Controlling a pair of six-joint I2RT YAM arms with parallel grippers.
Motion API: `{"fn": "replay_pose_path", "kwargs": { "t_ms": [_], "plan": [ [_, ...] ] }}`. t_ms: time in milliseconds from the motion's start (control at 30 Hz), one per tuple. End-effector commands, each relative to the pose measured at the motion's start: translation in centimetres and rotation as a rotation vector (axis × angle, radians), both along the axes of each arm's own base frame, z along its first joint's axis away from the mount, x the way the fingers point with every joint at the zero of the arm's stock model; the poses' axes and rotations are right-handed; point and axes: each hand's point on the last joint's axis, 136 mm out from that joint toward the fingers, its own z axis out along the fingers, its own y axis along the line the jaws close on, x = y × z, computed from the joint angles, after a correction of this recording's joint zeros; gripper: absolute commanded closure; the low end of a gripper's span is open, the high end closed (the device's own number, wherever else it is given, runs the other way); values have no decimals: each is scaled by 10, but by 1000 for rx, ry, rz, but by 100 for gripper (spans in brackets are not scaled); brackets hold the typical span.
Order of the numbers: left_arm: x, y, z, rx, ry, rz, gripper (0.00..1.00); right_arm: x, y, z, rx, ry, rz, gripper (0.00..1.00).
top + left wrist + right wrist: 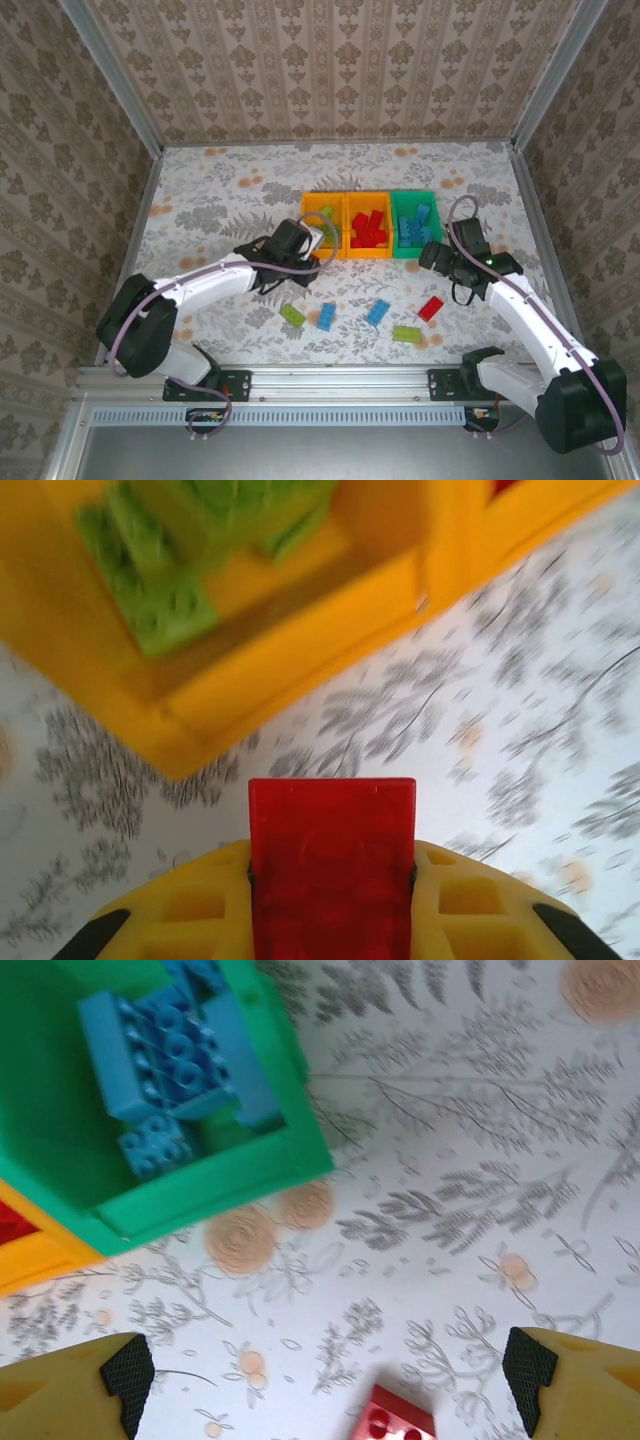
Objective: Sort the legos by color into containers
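The left fingers [190, 912] are clenching a small red studded plastic brick [332, 845], holding it above the worktop just short of the left orange-yellow plastic bin [300, 660]. That bin is holding lime green bricks [160, 600], so this red one is, I judge, needing the bin next door instead.

The right fingers [70, 1395] are standing wide apart and gripping nothing. They are hovering over the flower-patterned worktop [480, 1160] with a loose red brick [395, 1418] lying just beside them and the green plastic bin [250, 1175] of blue bricks [170, 1070] near by.

From above, the middle orange-yellow bin [368, 254] is holding a heap of red bricks [368, 230], so each bin is already serving one colour and most of the sorting is looking done.

Five pieces are lying loose in front of the bins:
- a lime green one [292, 315]
- a blue one [326, 316]
- a second blue one [378, 312]
- a second lime green one [406, 333]
- the loose red brick on the right

Counting the clenched brick, six are remaining: two for each bin, as far as I am judging from here
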Motion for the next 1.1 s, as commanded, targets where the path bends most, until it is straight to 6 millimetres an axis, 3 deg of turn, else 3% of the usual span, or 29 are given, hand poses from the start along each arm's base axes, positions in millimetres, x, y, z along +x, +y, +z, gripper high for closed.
{"fn": "replay_pose_path", "kwargs": {
  "t_ms": [0,167,267,400,567,700,833,933,1067],
  "plan": [
    [8,-23,43,-88,-49,-32,84,-28,-3,-20,39,85,-50,7],
    [34,-70,77,-162,-81,-104,83,-46,10,-35,138,117,-42,9],
    [53,-101,83,-190,-73,-139,83,-57,17,-46,184,154,-45,12],
    [76,-133,69,-210,-9,-158,83,-67,24,-62,226,192,-54,14],
    [100,-147,54,-227,30,-116,78,-70,32,-73,237,219,-60,15],
    [106,-151,50,-228,48,-89,62,-68,36,-79,230,240,-56,16],
    [106,-147,56,-232,34,-54,32,-67,37,-88,211,268,-48,21],
    [102,-141,73,-250,-14,-44,8,-65,37,-94,195,287,-42,27],
    [90,-129,99,-249,-91,-48,0,-59,38,-94,168,292,-23,38]
  ]
}}
